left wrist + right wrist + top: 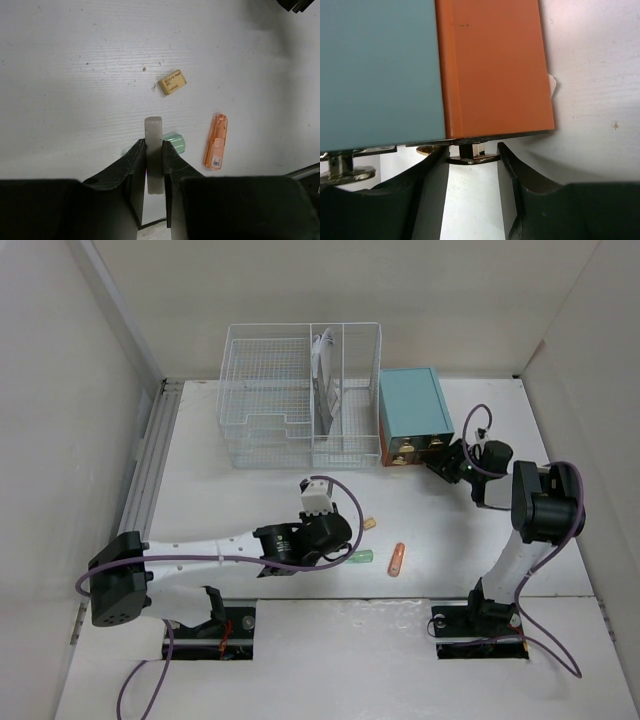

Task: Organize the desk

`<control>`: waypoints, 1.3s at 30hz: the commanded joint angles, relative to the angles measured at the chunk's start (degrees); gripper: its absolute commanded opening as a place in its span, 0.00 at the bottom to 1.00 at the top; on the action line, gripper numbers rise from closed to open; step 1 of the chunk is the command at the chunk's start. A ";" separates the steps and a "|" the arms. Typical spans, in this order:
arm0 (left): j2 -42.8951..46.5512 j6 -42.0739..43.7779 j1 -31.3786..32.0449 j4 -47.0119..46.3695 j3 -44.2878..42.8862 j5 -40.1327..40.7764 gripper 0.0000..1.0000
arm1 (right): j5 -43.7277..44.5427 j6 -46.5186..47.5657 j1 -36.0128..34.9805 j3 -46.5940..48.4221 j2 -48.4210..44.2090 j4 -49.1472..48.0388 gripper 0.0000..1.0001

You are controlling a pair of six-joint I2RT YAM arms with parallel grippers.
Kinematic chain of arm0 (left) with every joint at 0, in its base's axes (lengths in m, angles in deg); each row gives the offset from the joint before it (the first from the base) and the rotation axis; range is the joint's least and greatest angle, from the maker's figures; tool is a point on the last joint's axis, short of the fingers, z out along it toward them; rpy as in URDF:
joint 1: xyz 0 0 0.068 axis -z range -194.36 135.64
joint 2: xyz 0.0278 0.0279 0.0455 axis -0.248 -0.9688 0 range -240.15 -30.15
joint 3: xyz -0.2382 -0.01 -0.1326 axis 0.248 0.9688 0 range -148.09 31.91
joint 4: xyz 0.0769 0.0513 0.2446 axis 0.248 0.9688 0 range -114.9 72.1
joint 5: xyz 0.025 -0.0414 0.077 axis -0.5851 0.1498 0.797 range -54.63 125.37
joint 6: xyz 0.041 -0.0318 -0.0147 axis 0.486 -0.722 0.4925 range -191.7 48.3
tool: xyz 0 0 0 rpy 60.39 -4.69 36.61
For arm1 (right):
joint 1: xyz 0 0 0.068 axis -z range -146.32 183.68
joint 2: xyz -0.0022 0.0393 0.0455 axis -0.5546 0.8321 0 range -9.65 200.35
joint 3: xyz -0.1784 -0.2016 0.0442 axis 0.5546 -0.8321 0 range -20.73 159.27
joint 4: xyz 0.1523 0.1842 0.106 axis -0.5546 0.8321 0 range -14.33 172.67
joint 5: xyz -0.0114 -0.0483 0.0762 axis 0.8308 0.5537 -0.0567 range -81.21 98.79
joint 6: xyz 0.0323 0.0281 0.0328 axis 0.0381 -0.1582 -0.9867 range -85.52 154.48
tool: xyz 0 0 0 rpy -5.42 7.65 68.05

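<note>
On the white desk (200,500) lie a small yellow eraser (172,82), an orange capped tube (216,141) and a green piece (176,142) partly hidden behind my left fingers. My left gripper (153,142) is shut on a white bar (153,131) that stands up between its jaws, well above the desk near the green piece (362,557). My right gripper (472,150) is at the front of the teal drawer cabinet (412,410), its jaws closed against both sides of a brass drawer knob (472,158).
A white wire basket organizer (290,390) holding upright papers stands at the back, left of the cabinet. A metal rail (150,460) runs along the desk's left edge. Light walls close in on three sides. A second knob (342,172) shows at the left.
</note>
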 commanded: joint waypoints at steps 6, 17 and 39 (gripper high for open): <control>0.38 1.75 0.28 -1.30 -2.69 0.40 0.00 | -1.90 7.07 2.46 -3.80 -8.47 5.49 0.24; -0.86 3.78 0.28 -3.14 -4.36 -0.65 0.00 | -7.08 19.40 7.11 -6.09 -15.15 23.87 0.24; -8.15 13.53 -1.65 -10.43 -14.99 -3.54 0.00 | -15.87 37.16 7.11 1.91 -20.70 57.43 0.67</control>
